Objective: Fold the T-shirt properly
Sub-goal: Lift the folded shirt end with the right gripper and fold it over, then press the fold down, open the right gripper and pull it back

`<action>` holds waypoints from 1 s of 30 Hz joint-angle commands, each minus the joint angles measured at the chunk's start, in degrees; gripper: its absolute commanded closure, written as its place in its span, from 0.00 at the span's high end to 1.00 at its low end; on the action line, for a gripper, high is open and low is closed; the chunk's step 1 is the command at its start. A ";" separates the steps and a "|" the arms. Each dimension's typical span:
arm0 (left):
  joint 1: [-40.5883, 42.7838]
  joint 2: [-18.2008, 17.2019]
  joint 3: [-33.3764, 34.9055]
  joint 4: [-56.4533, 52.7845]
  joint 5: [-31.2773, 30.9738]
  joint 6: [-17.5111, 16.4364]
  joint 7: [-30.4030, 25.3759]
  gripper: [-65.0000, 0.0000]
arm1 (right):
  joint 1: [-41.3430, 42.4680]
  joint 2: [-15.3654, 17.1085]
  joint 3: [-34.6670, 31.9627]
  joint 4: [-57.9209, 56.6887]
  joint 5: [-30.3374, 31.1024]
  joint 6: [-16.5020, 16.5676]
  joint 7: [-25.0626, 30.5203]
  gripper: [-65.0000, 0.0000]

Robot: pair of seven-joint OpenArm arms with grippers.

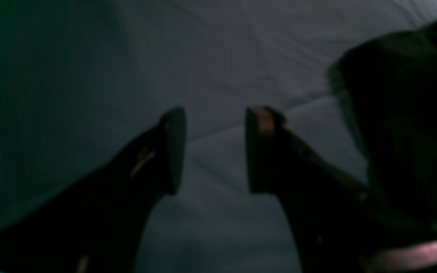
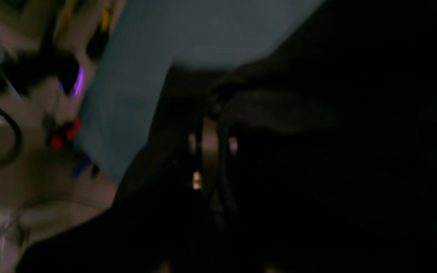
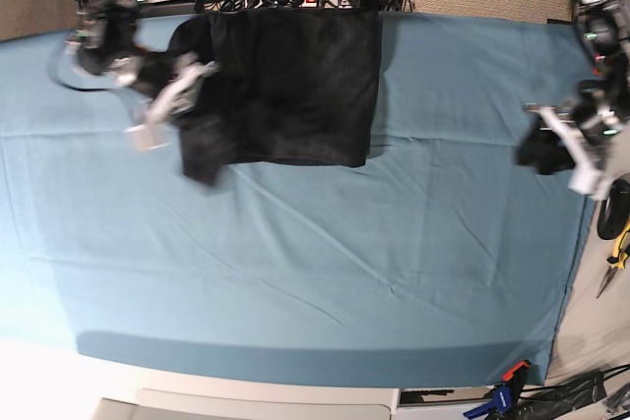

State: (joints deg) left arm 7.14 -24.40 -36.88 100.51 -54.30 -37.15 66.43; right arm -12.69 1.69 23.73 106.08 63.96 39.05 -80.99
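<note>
While right jaws pinch T-shirt (image 3: 285,86) edge, teal cover (image 3: 325,272) spreads bare.

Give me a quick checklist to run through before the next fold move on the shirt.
1. Right gripper shut on the T-shirt: ok, the wrist view shows dark cloth bunched at closed jaws.
2. Left gripper free: ok, open, with only the table cover between its fingers.
3. Left arm away from the shirt: ok, it sits at the cover's far side in the base view.
4. Shirt lying flat: not ok, the side by the right gripper is bunched and drawn out.
5. Shirt fully on the cover: cannot tell, its back edge reaches the table's rear edge.
6. Print side up or down: cannot tell, no print shows.
</note>
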 commanded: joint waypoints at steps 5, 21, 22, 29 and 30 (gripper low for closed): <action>0.85 -3.63 -6.56 0.94 -2.56 -0.20 -1.22 0.40 | 0.48 -2.25 -11.21 1.70 -7.48 0.37 8.33 0.00; 1.75 -1.18 -7.13 0.92 -2.78 -0.22 -1.27 0.40 | 0.46 -2.16 -26.62 1.70 -23.54 0.13 13.49 0.00; 1.75 -1.18 -7.13 0.92 -2.78 -0.22 -1.27 0.40 | 0.46 -2.16 -26.62 1.70 -23.54 0.13 12.96 0.00; 1.77 -1.16 -7.13 0.92 -2.78 -0.22 -1.27 0.40 | 0.48 -2.14 -26.64 1.73 -16.44 0.95 11.04 0.41; 1.75 -1.16 -7.13 0.92 -2.78 -0.20 -1.27 0.40 | 0.48 -2.14 -26.64 1.73 -12.87 0.95 10.12 0.41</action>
State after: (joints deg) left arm 9.34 -24.45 -43.62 100.51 -55.77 -37.15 66.43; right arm -12.71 -0.34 -2.96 106.78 50.30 39.27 -71.88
